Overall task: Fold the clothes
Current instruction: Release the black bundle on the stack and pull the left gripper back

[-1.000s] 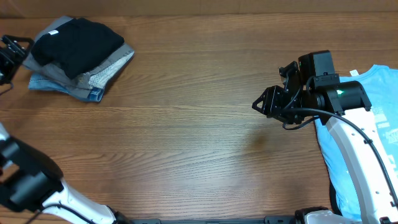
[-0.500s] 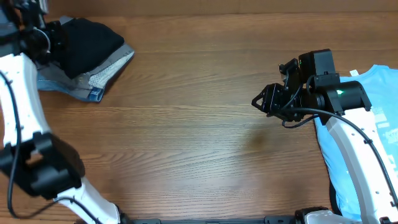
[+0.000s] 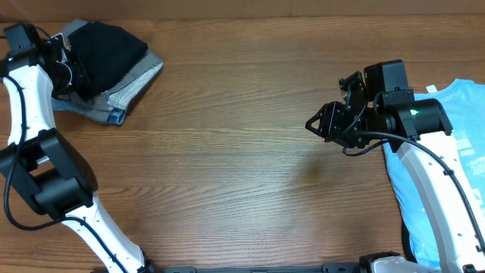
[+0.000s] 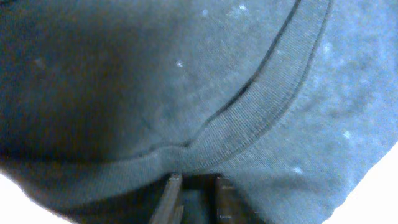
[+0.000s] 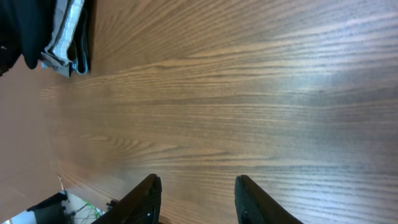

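Note:
A black T-shirt (image 3: 114, 47) lies folded on top of a small pile at the table's far left. My left gripper (image 3: 67, 67) is pressed against its left side. In the left wrist view dark fabric with a ribbed collar (image 4: 155, 93) fills the frame. The left gripper (image 4: 196, 182) has its fingers (image 4: 171, 199) close together, and their tips are tucked under a fold, so a grip cannot be made out. A light blue T-shirt (image 3: 466, 152) lies at the right edge under my right arm. My right gripper (image 3: 317, 125) (image 5: 198, 183) hangs open over bare wood with nothing between its fingers.
Grey and denim garments (image 3: 130, 85) lie folded under the black shirt; the same pile (image 5: 62, 37) shows in the right wrist view's top left corner. Wooden table (image 3: 227, 167) stretches between the two arms.
My left arm has swung in from the table's left edge to the pile, and its gripper now sits against the black shirt. The right arm has barely moved.

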